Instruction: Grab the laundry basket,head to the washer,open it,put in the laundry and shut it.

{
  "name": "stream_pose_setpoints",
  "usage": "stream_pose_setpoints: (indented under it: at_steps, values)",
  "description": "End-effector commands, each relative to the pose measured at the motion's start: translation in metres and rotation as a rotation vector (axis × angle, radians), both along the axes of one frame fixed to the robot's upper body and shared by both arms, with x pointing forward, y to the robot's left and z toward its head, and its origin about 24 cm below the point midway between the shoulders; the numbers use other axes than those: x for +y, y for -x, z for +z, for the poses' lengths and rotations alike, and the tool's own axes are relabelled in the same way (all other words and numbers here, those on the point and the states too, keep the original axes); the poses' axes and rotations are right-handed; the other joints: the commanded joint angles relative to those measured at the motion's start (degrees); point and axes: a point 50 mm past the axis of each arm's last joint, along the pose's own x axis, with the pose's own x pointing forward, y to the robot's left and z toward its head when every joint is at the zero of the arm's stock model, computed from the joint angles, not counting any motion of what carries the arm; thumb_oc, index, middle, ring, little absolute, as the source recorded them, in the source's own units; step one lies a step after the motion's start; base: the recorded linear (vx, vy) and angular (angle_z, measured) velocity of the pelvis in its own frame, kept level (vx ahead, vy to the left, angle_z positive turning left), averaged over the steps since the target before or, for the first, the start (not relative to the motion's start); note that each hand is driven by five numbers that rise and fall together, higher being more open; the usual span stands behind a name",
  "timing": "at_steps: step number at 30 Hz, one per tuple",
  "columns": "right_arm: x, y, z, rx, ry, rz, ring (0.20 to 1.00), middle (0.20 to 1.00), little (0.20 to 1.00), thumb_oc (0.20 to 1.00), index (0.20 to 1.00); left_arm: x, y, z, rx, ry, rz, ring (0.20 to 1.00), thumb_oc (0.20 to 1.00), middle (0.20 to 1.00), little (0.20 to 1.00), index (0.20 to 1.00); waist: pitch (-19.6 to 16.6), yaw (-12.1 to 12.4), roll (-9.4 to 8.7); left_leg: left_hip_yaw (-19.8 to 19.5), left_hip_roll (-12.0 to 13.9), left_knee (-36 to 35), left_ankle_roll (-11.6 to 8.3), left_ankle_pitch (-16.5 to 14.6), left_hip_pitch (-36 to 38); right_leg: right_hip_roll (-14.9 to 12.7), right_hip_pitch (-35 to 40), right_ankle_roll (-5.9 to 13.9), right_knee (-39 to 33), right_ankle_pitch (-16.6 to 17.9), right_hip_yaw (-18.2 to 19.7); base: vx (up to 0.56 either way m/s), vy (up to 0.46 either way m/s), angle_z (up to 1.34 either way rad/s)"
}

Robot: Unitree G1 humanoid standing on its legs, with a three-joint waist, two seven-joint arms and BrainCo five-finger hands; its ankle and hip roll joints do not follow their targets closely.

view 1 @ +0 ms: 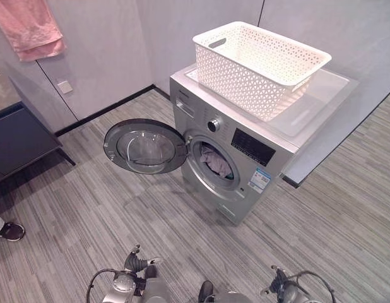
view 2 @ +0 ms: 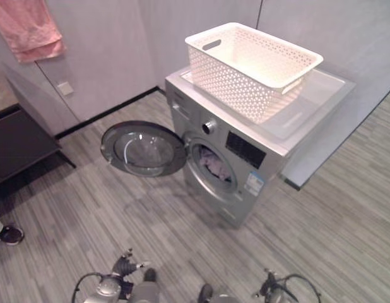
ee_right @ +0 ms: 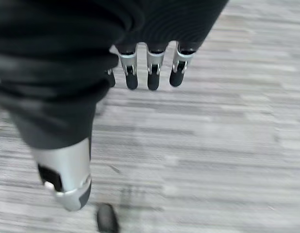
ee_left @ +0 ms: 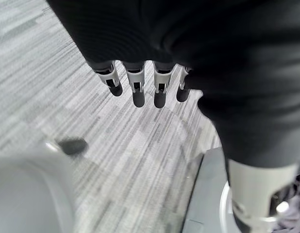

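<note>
While laundry (view 1: 216,162) is lying inside the washer (view 1: 245,148), its door (view 1: 144,146) is hanging open; both hands, left (ee_left: 140,85) and right (ee_right: 150,73), are dangling empty with relaxed fingers, so closing it seems next.

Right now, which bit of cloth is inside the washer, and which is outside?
The grey laundry lies inside the washer drum; the pink cloth hangs on the wall.

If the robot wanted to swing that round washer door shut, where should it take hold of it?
Probably the door's free rim, the edge farthest from the hinge beside the drum opening. The door stands wide open to the washer's left, so a robot hand would come from that side and push the rim toward the opening.
</note>
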Motion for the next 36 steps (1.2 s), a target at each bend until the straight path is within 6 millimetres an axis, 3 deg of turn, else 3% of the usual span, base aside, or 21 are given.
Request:
stream_pose_setpoints:
  at_steps: [1,6,9,10,11,12,13,14,16,17,18,19,20,22,25,26,30,32,33,34,36]
  values:
    - [-0.010,0.003,0.002,-0.005,0.005,-0.047,1.000,1.000,1.000,1.000,1.000,0.011,-0.023,0.022,-0.157,-0.034,0.033,1.000,1.000,1.000,1.000,1.000,-0.35,0.21,0.88,-3.64,-1.01,-2.96,2.77,-0.45,-0.99,-2.85,5.01,7.74,-3.29,-2.58,8.00,0.04,0.119,-0.12]
    - [-0.021,0.014,0.002,0.033,0.041,-0.086,1.000,1.000,1.000,1.000,1.000,0.023,-0.044,0.049,-0.314,-0.044,0.105,1.000,1.000,1.000,1.000,1.000,0.53,-0.15,2.87,-5.06,1.13,-4.09,1.27,2.14,-1.67,-5.29,4.34,8.44,0.84,-4.63,8.65,0.08,0.268,-0.11]
    - [-0.027,0.012,0.004,0.029,0.054,-0.125,1.000,1.000,1.000,1.000,1.000,0.038,-0.067,0.087,-0.499,-0.085,0.136,1.000,1.000,1.000,1.000,1.000,0.53,0.12,4.38,-7.45,2.65,-3.98,-0.05,2.38,-2.12,-7.30,4.96,9.82,2.05,-5.54,10.67,0.24,0.491,-0.17]
    - [-0.030,0.012,0.005,0.022,0.058,-0.163,1.000,1.000,1.000,1.000,1.000,0.044,-0.075,0.104,-0.572,-0.110,0.128,1.000,1.000,1.000,1.000,1.000,0.34,0.74,4.70,-10.15,1.86,-1.68,-0.43,0.55,-2.28,-9.00,6.43,11.09,0.95,-4.97,11.98,0.43,0.755,-0.34]
    - [-0.033,0.017,0.004,0.039,0.064,-0.204,1.000,1.000,1.000,1.000,1.000,0.043,-0.078,0.109,-0.598,-0.102,0.129,1.000,1.000,1.000,1.000,1.000,-0.69,0.71,5.30,-10.07,-0.10,1.02,-0.57,-4.63,-2.00,-12.69,9.21,13.25,-1.29,-3.17,12.03,0.48,0.824,-0.37]
    - [-0.036,0.020,0.004,0.043,0.063,-0.233,1.000,1.000,1.000,1.000,1.000,0.040,-0.081,0.111,-0.610,-0.104,0.113,1.000,1.000,1.000,1.000,1.000,-1.26,0.64,5.41,-8.49,-1.30,2.90,-0.98,-6.56,-2.14,-15.20,10.48,14.51,-2.41,-0.86,11.03,0.32,0.545,-0.38]
    - [-0.036,0.020,0.004,0.044,0.063,-0.234,1.000,1.000,1.000,1.000,1.000,0.040,-0.081,0.111,-0.610,-0.104,0.113,1.000,1.000,1.000,1.000,1.000,-1.17,0.65,5.28,-8.46,-1.56,3.30,-0.86,-6.83,-2.19,-15.43,10.79,14.65,-2.76,-0.72,10.97,0.26,0.630,-0.25]
    - [-0.043,0.019,0.007,0.041,0.080,-0.271,1.000,1.000,1.000,1.000,1.000,0.038,-0.079,0.108,-0.594,-0.112,0.091,1.000,1.000,1.000,1.000,1.000,-1.98,1.12,5.42,-4.60,-5.14,4.79,0.59,-12.24,-1.41,-21.88,9.49,16.23,-3.31,8.49,9.73,0.15,0.451,-0.07]
    - [-0.042,0.013,0.008,0.029,0.079,-0.271,1.000,1.000,1.000,1.000,1.000,0.040,-0.078,0.108,-0.591,-0.113,0.097,1.000,1.000,1.000,1.000,1.000,-2.11,2.22,5.60,-1.66,-6.03,4.30,1.68,-13.39,-0.62,-23.57,7.46,15.13,-2.91,9.98,8.04,0.11,0.576,-0.23]
    - [-0.038,0.004,0.009,0.008,0.072,-0.259,1.000,1.000,1.000,1.000,1.000,0.039,-0.076,0.105,-0.580,-0.108,0.097,1.000,1.000,1.000,1.000,1.000,-1.90,2.82,6.49,1.16,-6.97,2.67,3.75,-13.66,0.17,-22.42,4.09,13.12,0.47,8.63,4.32,0.08,0.649,-0.80]
    - [-0.034,0.001,0.008,0.007,0.064,-0.241,1.000,1.000,1.000,1.000,1.000,0.036,-0.072,0.100,-0.556,-0.099,0.084,1.000,1.000,1.000,1.000,1.000,-1.72,2.61,6.77,1.67,-7.77,1.17,4.67,-13.00,1.41,-19.43,2.47,12.26,3.54,6.28,5.11,0.05,0.453,-1.44]
    - [-0.034,0.001,0.008,0.007,0.064,-0.241,1.000,1.000,1.000,1.000,1.000,0.036,-0.072,0.100,-0.556,-0.098,0.084,1.000,1.000,1.000,1.000,1.000,-1.83,2.64,6.77,1.71,-7.76,1.05,4.67,-12.86,1.32,-19.42,2.26,12.23,3.59,6.32,5.18,0.07,0.396,-1.61]
    - [-0.030,-0.003,0.008,-0.001,0.051,-0.208,1.000,1.000,1.000,1.000,1.000,0.031,-0.069,0.094,-0.527,-0.089,0.059,1.000,1.000,1.000,1.000,1.000,-0.75,1.48,6.74,1.13,-10.09,-2.20,5.99,-11.30,3.22,-10.08,-1.21,11.12,7.10,2.45,8.28,0.05,0.310,-1.03]
    - [-0.025,-0.004,0.007,-0.003,0.039,-0.187,1.000,1.000,1.000,1.000,1.000,0.030,-0.069,0.096,-0.533,-0.103,0.036,1.000,1.000,1.000,1.000,1.000,-0.27,1.53,6.50,1.54,-12.07,-4.04,6.23,-10.92,4.12,-6.45,-0.92,10.24,4.18,0.93,6.30,0.05,0.252,-0.09]
    - [-0.017,-0.001,0.003,0.007,0.021,-0.164,1.000,1.000,1.000,1.000,1.000,0.030,-0.072,0.103,-0.561,-0.121,0.028,1.000,1.000,1.000,1.000,1.000,-0.30,1.36,6.40,1.52,-12.65,-4.15,6.12,-11.51,4.51,-5.92,0.36,9.84,0.42,0.29,4.64,0.03,0.064,0.10]
    - [-0.015,0.010,0.000,0.031,0.010,-0.154,1.000,1.000,1.000,1.000,1.000,0.030,-0.081,0.114,-0.610,-0.160,0.017,1.000,1.000,1.000,1.000,1.000,0.14,0.25,5.70,0.75,-13.68,-3.69,6.44,-11.84,4.99,-4.08,1.03,9.67,-1.02,0.44,9.56,0.05,0.041,0.23]
    - [-0.016,0.031,-0.004,0.098,0.021,-0.134,1.000,1.000,1.000,1.000,1.000,0.038,-0.092,0.140,-0.728,-0.200,0.064,1.000,1.000,1.000,1.000,1.000,-1.34,0.29,5.62,1.96,-13.89,-5.67,6.25,-11.97,6.05,-5.24,3.84,10.55,-6.25,2.32,6.72,0.05,0.023,0.32]
    - [-0.016,0.031,-0.004,0.099,0.022,-0.134,1.000,1.000,1.000,1.000,1.000,0.038,-0.092,0.140,-0.728,-0.200,0.064,1.000,1.000,1.000,1.000,1.000,-1.30,0.27,5.65,1.95,-13.87,-5.81,6.25,-11.92,6.21,-5.20,4.02,10.55,-6.43,2.40,6.69,0.10,0.000,-0.23]
    - [-0.026,0.051,-0.005,0.164,0.056,-0.119,1.000,1.000,1.000,1.000,1.000,0.052,-0.100,0.156,-0.767,-0.260,0.072,1.000,1.000,1.000,1.000,1.000,-2.91,-0.84,5.70,2.91,-13.52,-7.55,6.06,-12.01,8.66,-5.21,6.45,10.89,-8.77,2.93,7.08,0.15,-0.003,-0.04]
    - [-0.026,0.051,-0.005,0.164,0.056,-0.119,1.000,1.000,1.000,1.000,1.000,0.052,-0.100,0.156,-0.767,-0.260,0.072,1.000,1.000,1.000,1.000,1.000,-2.78,-0.87,5.69,2.88,-13.52,-7.64,6.05,-11.98,8.84,-5.19,6.67,10.89,-8.90,2.97,7.04,0.18,-0.013,0.04]
    - [-0.035,0.055,-0.002,0.188,0.088,-0.113,1.000,1.000,1.000,1.000,1.000,0.065,-0.115,0.179,-0.819,-0.363,0.068,1.000,1.000,1.000,1.000,1.000,-2.79,-1.90,5.93,2.77,-13.36,-7.80,5.89,-12.17,9.83,-5.08,7.07,10.73,-8.40,2.66,7.42,0.07,-0.033,-0.04]
